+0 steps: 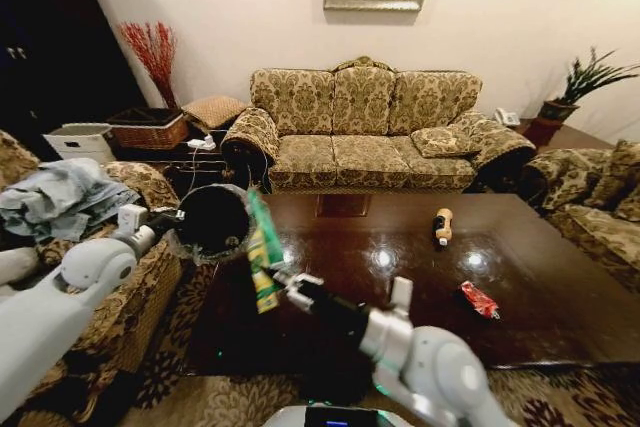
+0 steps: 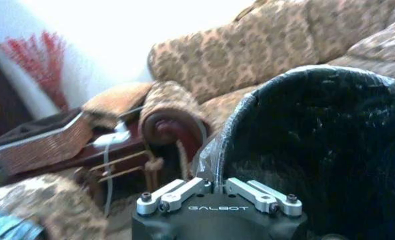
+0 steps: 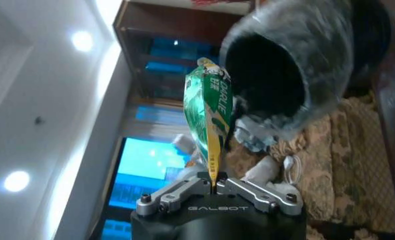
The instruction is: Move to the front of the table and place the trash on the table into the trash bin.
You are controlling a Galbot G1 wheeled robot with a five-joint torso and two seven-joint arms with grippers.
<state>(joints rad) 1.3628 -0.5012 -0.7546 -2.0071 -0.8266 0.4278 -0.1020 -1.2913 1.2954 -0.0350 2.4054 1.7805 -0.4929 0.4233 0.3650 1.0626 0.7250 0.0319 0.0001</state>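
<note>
My left gripper (image 1: 172,218) (image 2: 214,187) is shut on the rim of the trash bin (image 1: 214,219) (image 2: 317,150), a black bin with a clear liner. It holds the bin off the floor, tipped on its side, beside the table's left end. My right gripper (image 1: 281,287) (image 3: 214,185) is shut on the lower end of a green wrapper (image 1: 262,247) (image 3: 209,112). The wrapper stands upright, its top just in front of the bin's (image 3: 284,65) mouth. On the dark table (image 1: 400,277) lie a small brown-orange bottle (image 1: 441,226) and a red wrapper (image 1: 479,299).
A patterned sofa (image 1: 365,127) stands behind the table. An armchair (image 1: 90,207) with clothes is on the left and another (image 1: 600,207) on the right. A wicker basket (image 1: 148,129) sits on a side table at the back left. Patterned carpet lies under the table.
</note>
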